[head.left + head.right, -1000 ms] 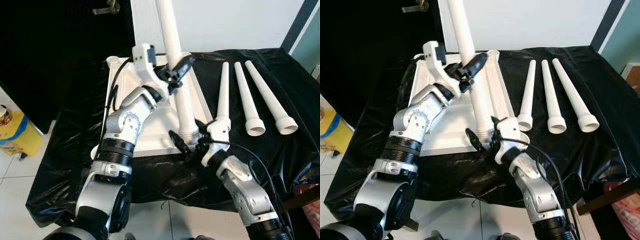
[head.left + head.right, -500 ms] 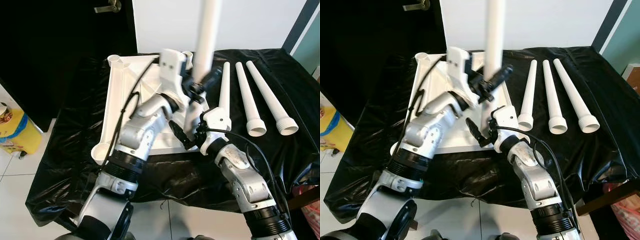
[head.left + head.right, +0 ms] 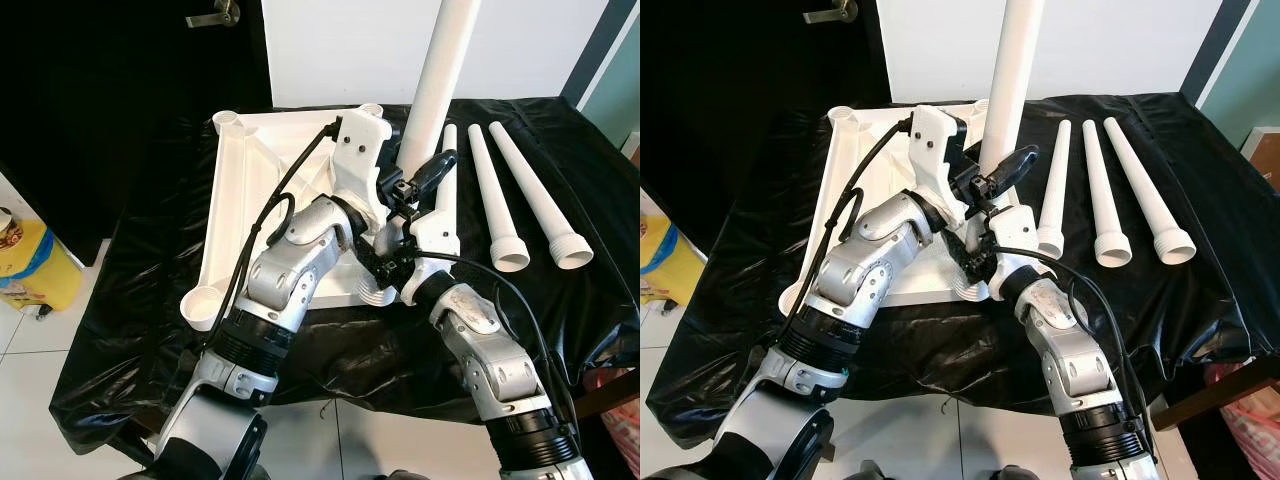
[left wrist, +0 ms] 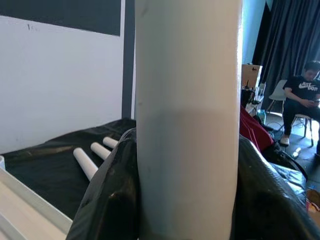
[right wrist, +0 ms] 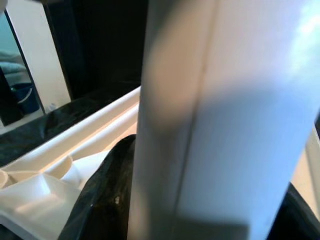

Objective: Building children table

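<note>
Over at nine o'clock the white tabletop (image 3: 240,190) lies upside down on the black cloth (image 3: 140,300), corner sockets facing up. Dead centre, the left gripper (image 3: 415,180) is clenched on a white table leg (image 3: 440,70) partway up its shaft, and that leg stands tall, leaning slightly toward one o'clock, its threaded wide end held above the tabletop, left of the near right corner socket. Just below, at six o'clock from that grip, the right gripper (image 3: 385,265) is clamped around the leg's base; the right wrist view has black fingers (image 5: 107,200) pressed against the white tube. Swing to three o'clock: three spare legs (image 3: 505,190) lie side by side on the cloth, wide ends toward the robot.

My read: this is leg one of four going in. The base is not on the socket yet. Next it needs the leg brought plumb, then twisted home, both grippers steadying
</note>
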`<state>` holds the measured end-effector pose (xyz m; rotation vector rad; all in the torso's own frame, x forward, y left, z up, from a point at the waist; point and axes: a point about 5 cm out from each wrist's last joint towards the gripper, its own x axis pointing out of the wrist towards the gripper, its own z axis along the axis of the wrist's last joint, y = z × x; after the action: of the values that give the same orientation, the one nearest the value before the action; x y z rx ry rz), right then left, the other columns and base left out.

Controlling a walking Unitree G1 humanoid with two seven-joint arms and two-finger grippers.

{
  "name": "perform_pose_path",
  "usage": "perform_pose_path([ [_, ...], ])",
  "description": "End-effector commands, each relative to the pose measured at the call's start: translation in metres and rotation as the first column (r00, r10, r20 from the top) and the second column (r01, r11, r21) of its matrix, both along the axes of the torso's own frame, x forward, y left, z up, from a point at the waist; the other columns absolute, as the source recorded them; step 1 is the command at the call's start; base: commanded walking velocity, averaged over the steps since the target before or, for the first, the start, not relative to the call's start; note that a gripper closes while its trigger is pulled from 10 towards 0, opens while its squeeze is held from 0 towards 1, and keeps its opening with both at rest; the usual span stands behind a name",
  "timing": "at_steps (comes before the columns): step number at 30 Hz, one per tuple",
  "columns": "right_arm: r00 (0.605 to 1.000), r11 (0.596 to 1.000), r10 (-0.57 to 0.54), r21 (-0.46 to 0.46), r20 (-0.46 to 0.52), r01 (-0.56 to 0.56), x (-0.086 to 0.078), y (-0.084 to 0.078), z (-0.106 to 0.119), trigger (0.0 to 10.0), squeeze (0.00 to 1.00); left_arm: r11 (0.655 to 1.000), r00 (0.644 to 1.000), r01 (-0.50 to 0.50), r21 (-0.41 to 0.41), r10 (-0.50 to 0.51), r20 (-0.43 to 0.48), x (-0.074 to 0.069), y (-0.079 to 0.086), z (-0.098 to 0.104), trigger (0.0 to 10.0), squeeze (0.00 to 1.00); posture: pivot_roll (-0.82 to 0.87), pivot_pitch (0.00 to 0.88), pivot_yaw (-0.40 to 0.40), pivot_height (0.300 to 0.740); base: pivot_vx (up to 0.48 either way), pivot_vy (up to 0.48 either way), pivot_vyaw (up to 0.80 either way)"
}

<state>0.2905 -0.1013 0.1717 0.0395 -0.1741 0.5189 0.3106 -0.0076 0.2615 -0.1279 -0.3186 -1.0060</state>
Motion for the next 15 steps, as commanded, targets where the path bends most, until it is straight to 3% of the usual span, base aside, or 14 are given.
perform_pose_path([
  [1, 0.998, 1.0, -0.016, 0.011, -0.058, 0.017, 0.003, -0.001, -0.005, 0.0, 0.0, 0.994, 0.992, 0.109, 0.008, -0.11, 0.056, -0.015, -0.015, 0.005, 10.0, 0.0, -0.08, 0.0, -0.013, 0.74, 0.0, 0.0, 0.0],
  [3, 0.997, 0.999, -0.029, 0.024, -0.077, 0.031, 0.004, -0.004, -0.005, 0.0, 0.0, 0.994, 0.992, 0.11, 0.003, -0.11, 0.059, -0.017, -0.016, 0.006, 10.0, 0.0, -0.08, 0.0, -0.015, 0.74, 0.0, 0.0, 0.0],
  [4, 0.995, 0.999, -0.04, 0.029, -0.087, 0.043, 0.005, -0.006, -0.005, 3.8, 0.0, 0.993, 0.992, 0.116, -0.008, -0.115, 0.057, -0.018, -0.018, 0.006, 10.0, 0.0, -0.08, 0.0, -0.015, 0.74, 0.0, 0.0, 0.0],
  [7, 0.995, 0.998, -0.048, 0.031, -0.092, 0.051, 0.006, -0.007, -0.005, 3.8, 0.0, 0.993, 0.991, 0.12, -0.015, -0.119, 0.056, -0.019, -0.019, 0.007, 10.0, 0.0, -0.08, 0.0, -0.015, 0.74, 0.0, 0.0, 0.0],
  [8, 0.993, 0.997, -0.063, 0.037, -0.1, 0.067, 0.007, -0.009, -0.005, 10.0, 0.0, 0.992, 0.991, 0.126, -0.027, -0.125, 0.048, -0.019, -0.019, 0.007, 10.0, 1.0, -0.08, 0.0, -0.015, 0.74, 0.0, 0.0, 0.0],
  [14, 0.986, 0.988, -0.12, 0.081, -0.116, 0.13, 0.012, -0.014, -0.003, 10.0, 0.0, 0.989, 0.988, 0.145, -0.034, -0.143, 0.056, -0.022, -0.019, 0.008, 10.0, 1.0, -0.08, 0.0, -0.013, 0.74, 0.0, 0.0, 0.0],
  [15, 0.981, 0.982, -0.145, 0.102, -0.126, 0.158, 0.013, -0.016, -0.003, 10.0, 0.0, 0.991, 0.99, 0.13, -0.03, -0.128, 0.062, -0.021, -0.017, 0.008, 10.0, 0.0, -0.08, 0.0, -0.013, 0.74, 0.0, 0.0, 0.0],
])
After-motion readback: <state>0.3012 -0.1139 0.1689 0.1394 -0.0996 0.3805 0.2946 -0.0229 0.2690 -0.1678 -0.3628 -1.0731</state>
